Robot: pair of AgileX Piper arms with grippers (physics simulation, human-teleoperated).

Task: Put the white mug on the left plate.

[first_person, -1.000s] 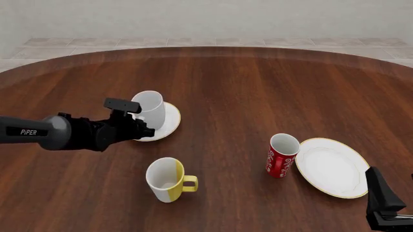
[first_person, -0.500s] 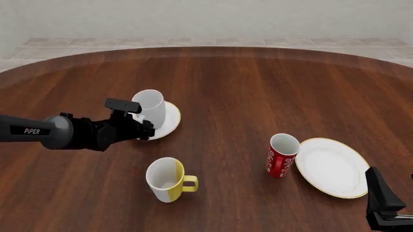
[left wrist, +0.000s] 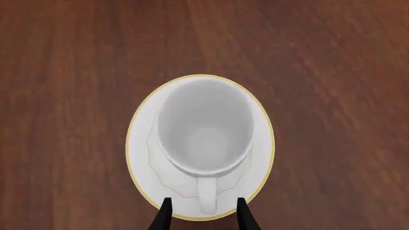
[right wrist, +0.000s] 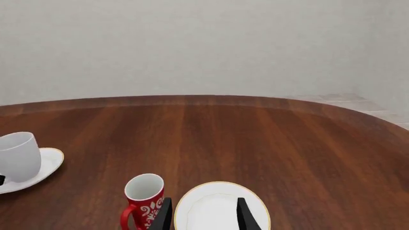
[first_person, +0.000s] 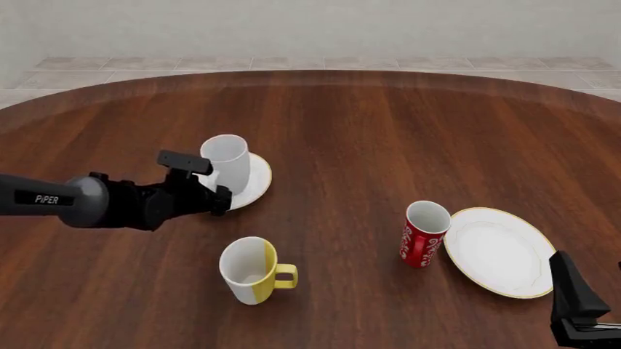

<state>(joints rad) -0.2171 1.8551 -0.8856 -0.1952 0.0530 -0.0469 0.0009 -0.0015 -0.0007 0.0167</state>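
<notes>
**With Mug Seated on Saucer, My Left Gripper Stands Apart**

While the white mug stands upright on the left plate, my left gripper sits released beside it, its 2 fingers spread either side of the mug's handle and, as far as the wrist view shows, touching neither it nor the cup. The handle points toward my gripper, which suggests the mug was carried by that side and set down so I could draw straight off. The mug sits near the middle of the plate, base fully inside the gold rim. My left arm reaches in low and nearly level over the table. My right gripper, parked well away from the left plate, hangs open by the larger plate, with the red mug just beside that plate. I judge the placing done.
</notes>
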